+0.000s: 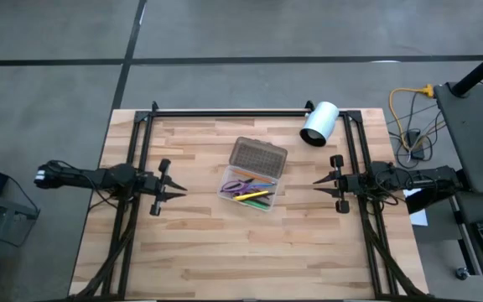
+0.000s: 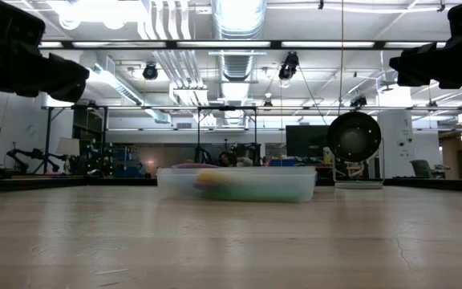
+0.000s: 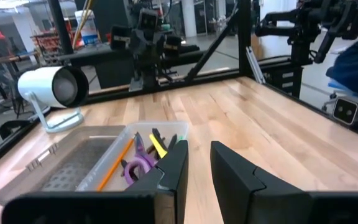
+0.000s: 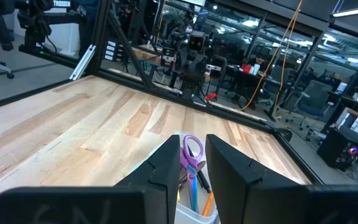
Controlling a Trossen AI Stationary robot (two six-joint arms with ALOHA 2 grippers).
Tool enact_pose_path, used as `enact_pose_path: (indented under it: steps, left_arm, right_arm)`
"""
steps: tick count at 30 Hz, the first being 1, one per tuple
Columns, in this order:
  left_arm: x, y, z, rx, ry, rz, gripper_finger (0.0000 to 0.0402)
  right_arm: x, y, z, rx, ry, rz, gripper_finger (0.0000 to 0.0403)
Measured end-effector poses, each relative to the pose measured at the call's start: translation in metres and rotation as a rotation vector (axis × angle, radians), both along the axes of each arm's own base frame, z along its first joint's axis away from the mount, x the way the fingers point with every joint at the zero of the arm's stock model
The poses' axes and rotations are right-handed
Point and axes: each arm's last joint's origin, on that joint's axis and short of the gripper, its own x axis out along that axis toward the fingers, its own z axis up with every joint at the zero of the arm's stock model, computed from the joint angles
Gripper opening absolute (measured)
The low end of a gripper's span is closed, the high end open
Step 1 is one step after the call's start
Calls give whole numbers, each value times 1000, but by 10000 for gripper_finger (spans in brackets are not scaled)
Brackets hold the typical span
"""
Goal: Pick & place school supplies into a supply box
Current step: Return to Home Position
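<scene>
While arms idle: supply box (image 1: 252, 174) frame centre, lid back, supplies (image 1: 250, 190) inside.
Left gripper (image 1: 179, 192), right gripper (image 1: 318, 181): jaws slightly parted, empty.

Middle of table (image 1: 225, 252): the supply box (image 1: 252, 188) with its lid (image 1: 257, 155) laid open toward the far edge, the only obstacle there.
Left flank: bare wood between the left gripper (image 1: 179, 192) and the supply box, an open path.
Right flank: bare wood between the right gripper (image 1: 317, 181) and the supply box, also open.
Far right corner: a white cylindrical lamp standing near the frame rail (image 1: 225, 112).
Near half: bare boards, unobstructed.
Sides: dark frame struts (image 1: 132, 168) along both table edges.
</scene>
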Motion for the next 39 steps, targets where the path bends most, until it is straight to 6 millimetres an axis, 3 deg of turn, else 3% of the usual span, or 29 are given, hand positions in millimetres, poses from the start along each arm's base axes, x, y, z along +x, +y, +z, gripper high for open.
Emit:
enact_pose_path:
  steps: [39]
  left_arm:
    - [10, -1, -21, 23, 235, -1, 54]
  right_arm:
    - [0, 0, 0, 0, 0, 0, 68]
